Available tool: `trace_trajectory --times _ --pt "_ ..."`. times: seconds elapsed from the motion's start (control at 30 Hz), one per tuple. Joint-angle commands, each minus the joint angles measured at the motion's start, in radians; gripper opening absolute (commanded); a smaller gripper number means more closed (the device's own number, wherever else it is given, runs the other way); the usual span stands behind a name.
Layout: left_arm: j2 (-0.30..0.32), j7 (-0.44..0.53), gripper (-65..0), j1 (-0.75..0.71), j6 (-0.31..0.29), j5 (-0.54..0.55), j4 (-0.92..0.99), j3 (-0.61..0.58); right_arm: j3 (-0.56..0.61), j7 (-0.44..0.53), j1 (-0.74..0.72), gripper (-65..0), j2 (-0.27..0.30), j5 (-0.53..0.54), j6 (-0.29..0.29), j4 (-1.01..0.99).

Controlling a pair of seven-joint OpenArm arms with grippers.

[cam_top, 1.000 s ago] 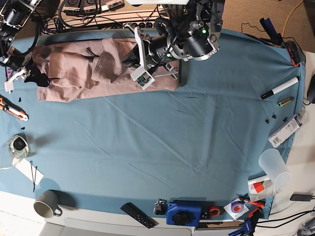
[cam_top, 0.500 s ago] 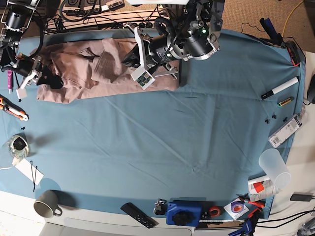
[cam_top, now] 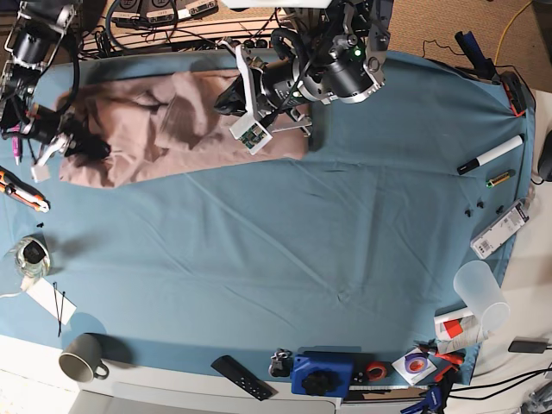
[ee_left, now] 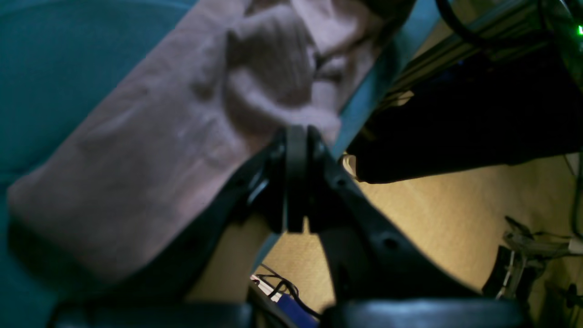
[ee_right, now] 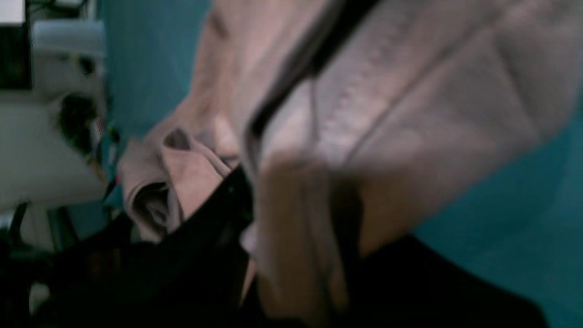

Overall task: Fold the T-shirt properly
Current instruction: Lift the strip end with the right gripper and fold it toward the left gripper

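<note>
A table was covered by a teal-blue cloth (cam_top: 285,241), lightly creased. At its far left, the pink-beige T-shirt (cam_top: 164,129) was laid out in a long, wrinkled band. Toward the right edge, a black-and-white marker (cam_top: 490,154), a small yellow-green pen (cam_top: 499,178) and a white remote-like bar (cam_top: 500,228) were seen, with a translucent plastic cup (cam_top: 480,295) tipped nearer. Along the near edge a grey mug (cam_top: 82,356), a black remote (cam_top: 244,377) and a blue box (cam_top: 323,373) were found. An orange-handled tool (cam_top: 24,193) was placed at the left edge.
</note>
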State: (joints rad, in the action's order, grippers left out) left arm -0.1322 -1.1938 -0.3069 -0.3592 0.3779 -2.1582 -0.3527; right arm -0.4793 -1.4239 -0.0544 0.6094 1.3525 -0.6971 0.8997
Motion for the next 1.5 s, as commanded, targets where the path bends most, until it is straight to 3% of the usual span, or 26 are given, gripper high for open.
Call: trace_trajectory --times 0.0,0.2,0.3,0.43,0.53,0.77,1.13,1.33,1.47 --pt "-0.019 0.023 -65.0 0.002 -0.004 0.018 -0.017 -0.005 -0.028 0.028 -0.049 -65.0 0.036 0.014 -0.001 0.017" --pt "-0.016 0.011 -65.0 -0.002 -0.002 -0.029 -0.018 -0.005 -0.046 0.052 -0.179 -65.0 0.037 -0.263 -0.001 0.017" --pt "-0.014 0.012 -65.0 -0.010 0.030 -0.087 -0.018 -0.004 -0.046 0.034 -0.218 -65.0 0.036 -0.291 -0.001 0.023" --pt "-0.014 0.016 -65.0 -0.012 0.083 -0.178 -0.027 -0.004 -0.046 0.028 -0.200 -65.0 0.036 -0.271 -0.001 0.091" --pt "0.008 0.035 -65.0 -0.012 0.140 -0.243 -0.048 -0.004 -0.045 0.028 -0.143 -65.0 0.034 -0.193 -0.001 0.188" --pt "0.079 0.053 -65.0 -0.012 0.306 -0.545 -0.094 -0.004 -0.045 0.028 0.023 -65.0 0.015 -0.116 -0.001 0.439" --pt "0.117 0.047 -65.0 -0.018 0.396 -0.773 -0.102 -0.004 -0.045 0.028 0.094 -65.0 -0.136 0.054 -0.001 0.783" --pt "0.186 0.034 -65.0 -0.031 0.448 -0.883 -0.102 -0.004 0.053 0.028 0.124 -65.0 -0.147 0.019 -0.001 0.784" --pt "0.194 0.034 -65.0 -0.046 0.489 -0.939 -0.102 -0.004 0.165 0.028 0.137 -65.0 -0.147 0.018 -0.001 0.785"
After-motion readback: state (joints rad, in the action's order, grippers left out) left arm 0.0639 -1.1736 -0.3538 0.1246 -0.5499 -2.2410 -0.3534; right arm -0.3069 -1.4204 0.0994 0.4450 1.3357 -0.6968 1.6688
